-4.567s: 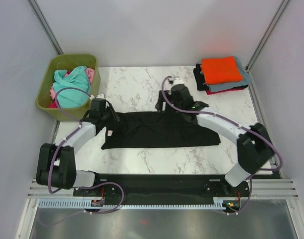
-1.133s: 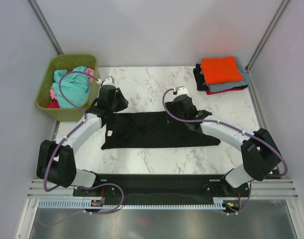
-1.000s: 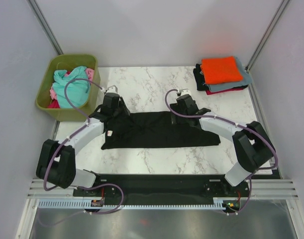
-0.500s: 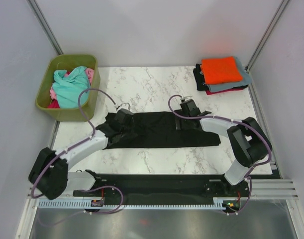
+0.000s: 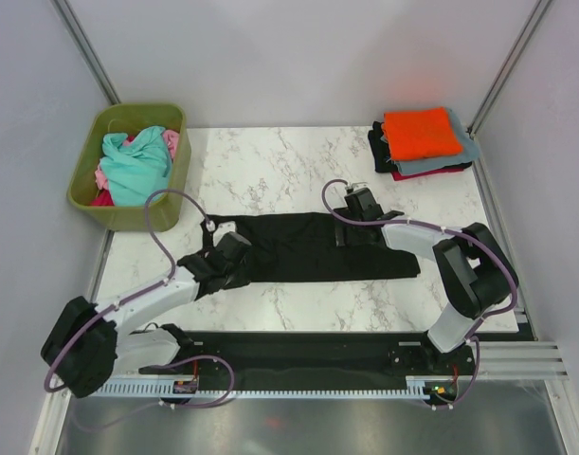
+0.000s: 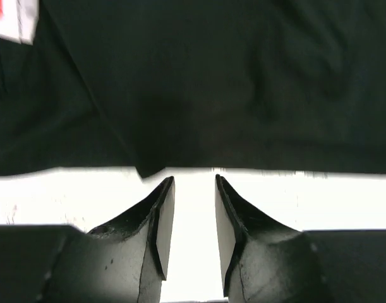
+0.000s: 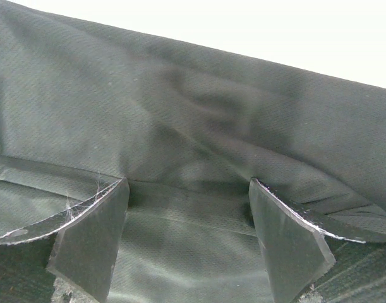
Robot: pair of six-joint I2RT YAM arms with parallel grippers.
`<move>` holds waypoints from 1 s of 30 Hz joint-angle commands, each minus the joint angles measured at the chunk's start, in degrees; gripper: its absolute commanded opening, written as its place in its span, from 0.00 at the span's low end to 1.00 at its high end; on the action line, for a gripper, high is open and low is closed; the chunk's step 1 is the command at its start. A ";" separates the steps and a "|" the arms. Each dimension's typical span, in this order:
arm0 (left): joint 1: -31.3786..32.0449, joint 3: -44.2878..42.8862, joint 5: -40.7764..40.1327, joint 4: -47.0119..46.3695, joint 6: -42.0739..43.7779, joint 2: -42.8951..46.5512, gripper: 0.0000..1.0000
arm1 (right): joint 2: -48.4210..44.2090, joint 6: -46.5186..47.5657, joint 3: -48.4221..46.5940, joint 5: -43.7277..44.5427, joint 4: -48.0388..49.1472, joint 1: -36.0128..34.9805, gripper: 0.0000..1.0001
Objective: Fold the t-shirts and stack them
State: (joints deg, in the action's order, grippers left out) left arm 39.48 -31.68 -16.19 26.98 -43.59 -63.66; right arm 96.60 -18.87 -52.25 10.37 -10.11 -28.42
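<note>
The left arm has swung down from the far left corner of the black t-shirt (image 5: 298, 248) to its near hem, while the right arm has moved down to the cloth; the shirt lies as a long folded band across the middle of the tabletop (image 5: 270, 166), well apart from the stack of folded t-shirts (image 5: 422, 135) in the far right corner and from the tub (image 5: 81, 190) of loose ones at far left; the left hand (image 6: 194, 182) is released, its fingers narrowly parted over bare tabletop just short of the hem, with nothing between them and the white tag (image 6: 12, 19) off to its left; the right hand (image 7: 187, 184) is spread wide and low over the cloth, astride a fold line, not clenched on anything; the step in hand looks like taking the shirt for its next fold, so the left fingers should probably ease forward until the hem sits fully between them, catching every layer before closing; the right hand would do well to close on that fold at a matching depth, so both ends lift together and the band stays flat, without dragging or skewing
</note>
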 commanded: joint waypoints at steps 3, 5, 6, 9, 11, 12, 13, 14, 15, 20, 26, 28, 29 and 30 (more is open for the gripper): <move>-6.60 -7.59 -0.70 -8.34 2.72 -13.75 0.39 | 2.36 -1.25 0.12 -1.04 -0.87 1.00 0.84; -8.10 -9.35 1.23 -10.79 3.42 -19.80 0.38 | 2.46 -3.17 1.70 -3.07 -0.62 0.92 0.84; -8.37 -9.97 1.68 -11.68 3.69 -21.49 0.38 | 2.19 -3.97 3.89 -3.95 0.26 0.92 0.84; -9.42 -13.48 3.35 -14.23 4.57 -29.83 0.38 | -0.61 -6.87 8.82 -8.78 2.45 0.92 0.83; -11.00 -17.17 5.88 -15.55 6.23 -35.97 0.36 | -2.37 -8.62 9.79 -10.19 1.85 0.13 0.82; -11.27 -18.75 6.08 -15.12 6.68 -37.66 0.35 | -3.42 -9.59 9.97 -12.20 1.76 0.04 0.83; -11.71 -22.25 6.34 -14.68 7.20 -39.07 0.35 | -5.61 -10.82 10.41 -14.22 2.02 -0.31 0.82; -12.76 -24.02 7.47 -14.50 7.82 -40.56 0.35 | -6.50 -12.57 11.63 -15.20 2.46 -1.45 0.83; -13.29 -27.96 8.18 -13.98 8.34 -43.10 0.35 | -7.99 -16.16 12.43 -16.34 4.72 -2.41 0.84; -14.52 -47.56 15.37 -7.40 17.91 -55.50 0.35 | -2.85 -34.01 18.85 -23.56 24.65 -15.73 0.85; -14.61 -76.57 19.79 4.47 24.25 -72.65 0.36 | 10.44 -41.42 7.80 -27.07 31.83 -25.19 0.85; -14.79 -81.69 19.00 6.32 25.05 -73.36 0.36 | 10.11 -38.28 3.59 -24.80 27.89 -25.10 0.86; -14.96 -82.22 18.91 6.24 25.05 -73.02 0.36 | 8.88 -36.78 2.08 -23.13 20.73 -25.27 0.86; -15.22 -82.83 19.08 6.24 25.05 -72.58 0.36 | 8.09 -35.37 0.93 -20.24 18.31 -25.36 0.88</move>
State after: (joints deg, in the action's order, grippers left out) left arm 24.71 -110.98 0.99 26.13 -22.98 -135.81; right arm 104.79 -55.64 -48.62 -13.67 21.78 -54.11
